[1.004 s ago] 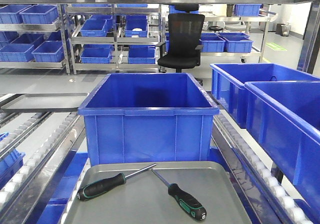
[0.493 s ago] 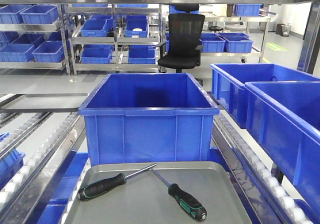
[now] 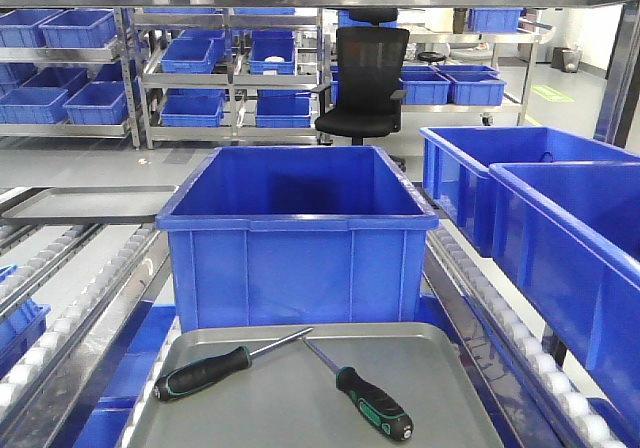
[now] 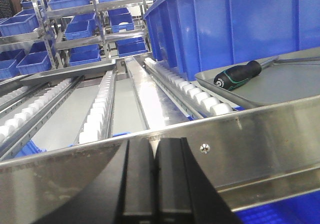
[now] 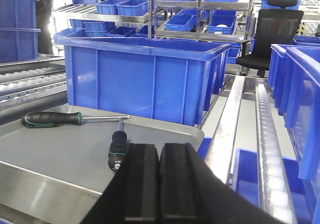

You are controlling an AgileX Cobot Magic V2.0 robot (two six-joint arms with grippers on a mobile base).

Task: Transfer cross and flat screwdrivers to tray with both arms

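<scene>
Both screwdrivers (image 3: 290, 376) lie on the tray (image 3: 460, 388), tips nearly meeting, directly in front of the big blue bin (image 3: 297, 233). Left hand (image 4: 154, 184) and right hand (image 5: 159, 189): fingers together, empty, each behind a steel rail (image 4: 260, 134).

— Where do you see the screwdrivers?

— You see both lying flat in the grey tray (image 3: 270, 408). The left screwdriver (image 3: 205, 371) has its black-green handle at the tray's left rim. The right screwdriver (image 3: 373, 403) points its handle toward the near right. Their steel tips nearly meet at the tray's far middle.
</scene>
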